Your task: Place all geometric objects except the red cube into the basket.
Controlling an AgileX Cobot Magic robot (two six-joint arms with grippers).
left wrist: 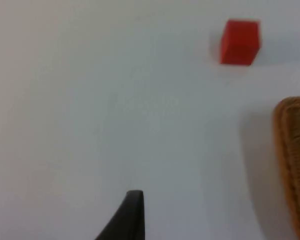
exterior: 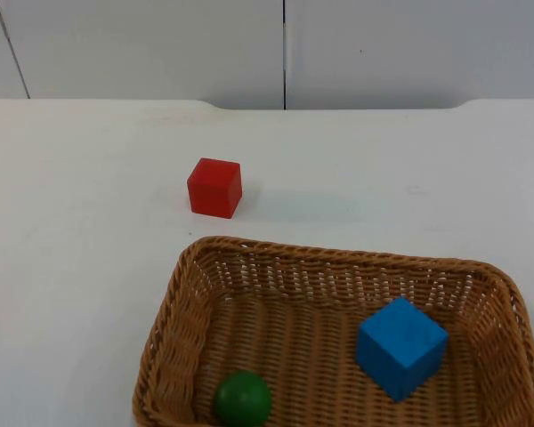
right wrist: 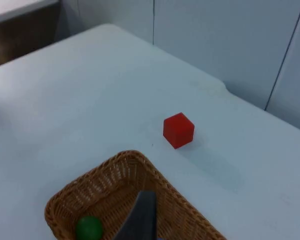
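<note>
Only a single black fingertip of the left gripper [left wrist: 132, 215] is visible in the left wrist view, hanging above bare white table [left wrist: 115, 110]; whether that gripper is released or clenched cannot be told. Ahead of it in that view sits the red cube [left wrist: 240, 42], well apart from the fingertip, and a stretch of the basket [left wrist: 292, 150] rim comes in at the side, with open table between the rim and the cube.

Likewise, the right gripper [right wrist: 140, 220] shows one dark fingertip in the right wrist view, poised over the wicker basket, and its state cannot be told either. Under and beside that fingertip lies the green ball [right wrist: 88, 228], resting inside the basket near one corner. Beyond the basket's rim the red cube stands alone on the table, clear of the wicker, and farther off the table ends at the grey partition wall [right wrist: 215, 45].

From the top view, the basket occupies the near part of the table. Inside it the green ball [exterior: 242, 399] sits toward the near left corner, and the blue cube [exterior: 400, 346] lies toward the right side, turned so one edge faces forward; the two are apart from each other. The red cube rests on the table just beyond the basket's far left rim, not touching it.
</note>
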